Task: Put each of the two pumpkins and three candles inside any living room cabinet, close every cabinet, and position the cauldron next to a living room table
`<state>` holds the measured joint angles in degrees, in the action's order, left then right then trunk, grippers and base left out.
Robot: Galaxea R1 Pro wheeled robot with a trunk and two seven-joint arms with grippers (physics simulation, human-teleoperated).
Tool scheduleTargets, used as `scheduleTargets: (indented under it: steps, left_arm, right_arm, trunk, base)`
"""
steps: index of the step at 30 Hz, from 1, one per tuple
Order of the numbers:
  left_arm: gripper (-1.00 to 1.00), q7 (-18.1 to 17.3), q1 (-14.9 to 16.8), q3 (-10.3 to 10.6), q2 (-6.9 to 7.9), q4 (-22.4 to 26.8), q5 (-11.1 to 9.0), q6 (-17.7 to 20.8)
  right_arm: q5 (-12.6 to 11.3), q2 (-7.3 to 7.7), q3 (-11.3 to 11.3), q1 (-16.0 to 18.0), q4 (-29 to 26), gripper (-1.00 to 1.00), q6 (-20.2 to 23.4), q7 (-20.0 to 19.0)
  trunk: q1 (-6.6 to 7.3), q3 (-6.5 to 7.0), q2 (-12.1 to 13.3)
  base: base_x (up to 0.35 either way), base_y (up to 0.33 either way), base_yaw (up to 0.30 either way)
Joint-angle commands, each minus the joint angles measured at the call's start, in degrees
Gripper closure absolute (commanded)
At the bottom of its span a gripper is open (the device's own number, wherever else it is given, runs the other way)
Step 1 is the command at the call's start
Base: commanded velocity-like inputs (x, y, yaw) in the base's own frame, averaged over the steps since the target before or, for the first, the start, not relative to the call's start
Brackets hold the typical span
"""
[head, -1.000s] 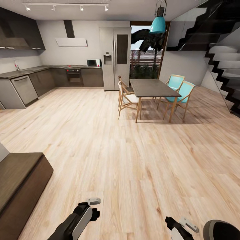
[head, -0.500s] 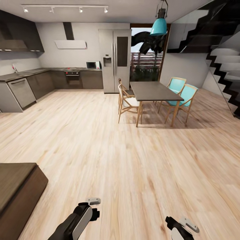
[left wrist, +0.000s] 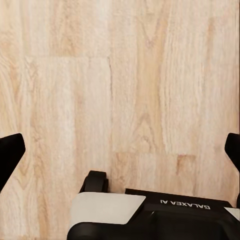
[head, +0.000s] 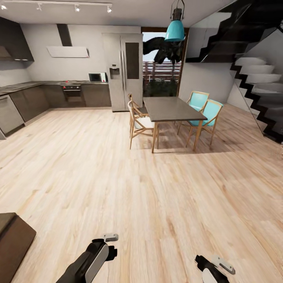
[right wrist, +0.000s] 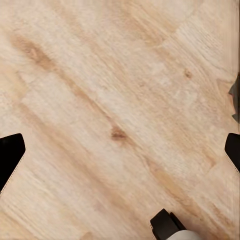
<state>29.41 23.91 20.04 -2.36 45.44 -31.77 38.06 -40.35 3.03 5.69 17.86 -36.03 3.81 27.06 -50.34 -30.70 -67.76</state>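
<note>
Pale wood-plank floor (head: 118, 177) is spread beneath both arms. The left gripper (left wrist: 120, 150) and right gripper (right wrist: 120, 145) are held with fingers wide apart, nothing between them. A corner of the low dark-brown wooden cabinet (head: 11, 236) is seen at far left, closed as far as can be told.

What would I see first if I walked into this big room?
Probably the bright turquoise hanging lamp up near the ceiling, above the dark grey dining table with pale wooden legs in the middle of the room. Two turquoise chairs stand on the table's right side. Farther back stands a tall silver fridge, and black-and-white stairs climb the right wall.
</note>
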Motion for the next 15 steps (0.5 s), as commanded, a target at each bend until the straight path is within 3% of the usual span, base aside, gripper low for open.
scheduleTargets:
  steps: [1, 7, 12, 15]
  left_arm:
    - [-1.0, 0.0, 0.0, 0.0, 0.0, 0.0, 0.0, 0.0]
    - [-1.0, -0.1, 0.0, 0.0, 0.04, 0.0, 0.0, 0.0]
    - [-1.0, -0.1, 0.0, 0.0, 0.01, 0.0, 0.0, 0.0]
    - [-1.0, -0.2, 0.0, 0.0, -0.03, 0.0, 0.0, 0.0]
  right_arm:
    - [0.0, 0.01, 0.0, 0.0, 0.0, -1.0, 0.0, 0.0]
    - [-0.1, 0.09, -0.1, 0.0, 0.0, -1.0, 0.1, 0.0]
    - [-0.1, 0.13, 0.0, 0.0, 0.0, -1.0, 0.1, -0.1]
    - [0.0, 0.12, 0.0, 0.0, 0.0, -1.0, 0.0, 0.0]
  trunk:
    - [0.0, 0.0, 0.0]
    - [0.0, 0.0, 0.0]
    - [0.0, -0.01, 0.0]
    - [0.0, -0.02, 0.0]
  base:
    - [0.322, -0.139, -0.27]
    - [0.324, -0.045, -0.275]
    - [0.324, 0.131, -0.273]
    - [0.295, 0.209, -0.123]
